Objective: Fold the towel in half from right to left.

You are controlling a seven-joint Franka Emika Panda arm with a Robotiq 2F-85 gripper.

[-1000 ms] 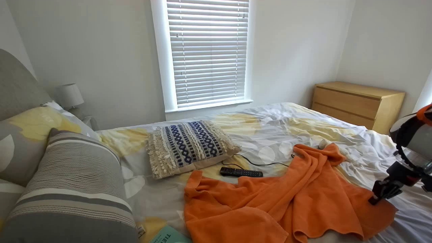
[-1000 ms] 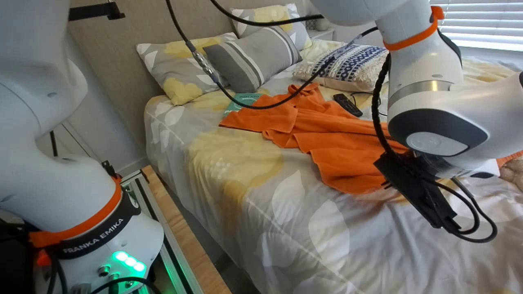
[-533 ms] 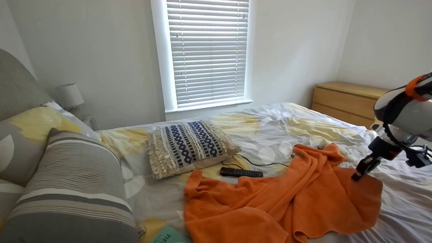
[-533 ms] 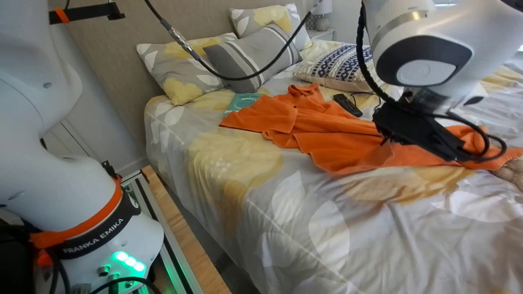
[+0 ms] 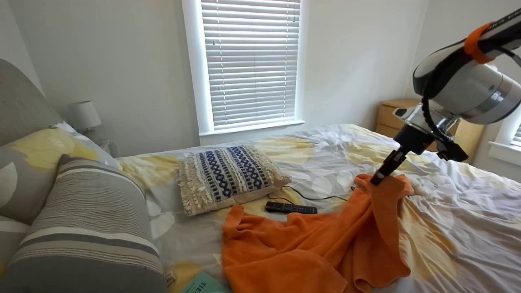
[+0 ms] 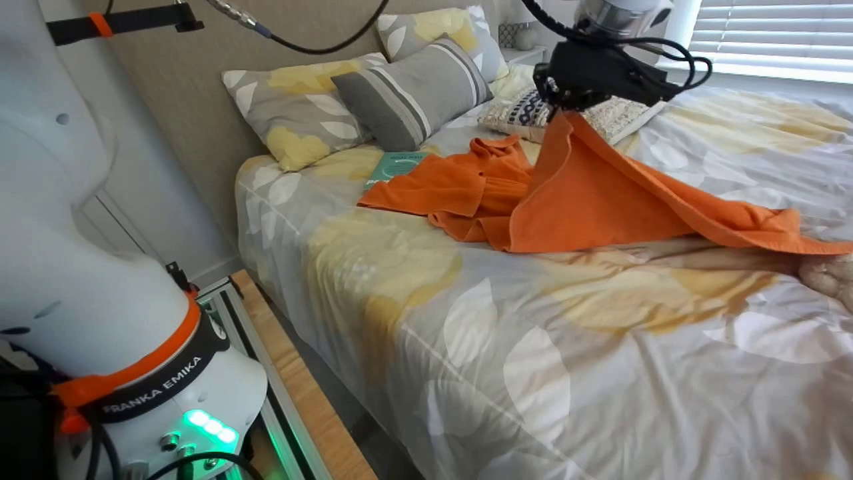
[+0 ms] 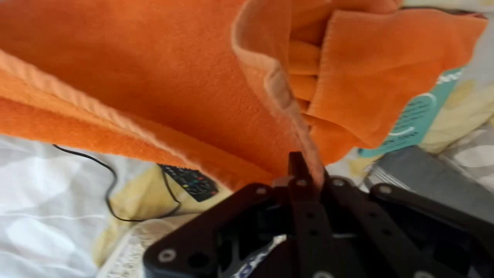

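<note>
Orange towel point(image 6: 593, 197) is judged mid-fold: one edge pinched in the hand point(image 7: 312, 172), raised off the surface point(image 6: 600, 373); laying it over the rumpled remainder and releasing appear outstanding.

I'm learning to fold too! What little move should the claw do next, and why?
The claw should probably carry its pinched edge of the towel toward the book: that edge is up in the air, not yet laid over the other end, which partly covers the book.

A home bedroom is being indicated by the headboard point(image 5: 16, 97), pillows point(image 6: 413, 97) and sheet point(image 6: 493, 367), and by the lamp point(image 5: 85, 115), dresser point(image 5: 390, 118) and blinds point(image 5: 253, 61).
</note>
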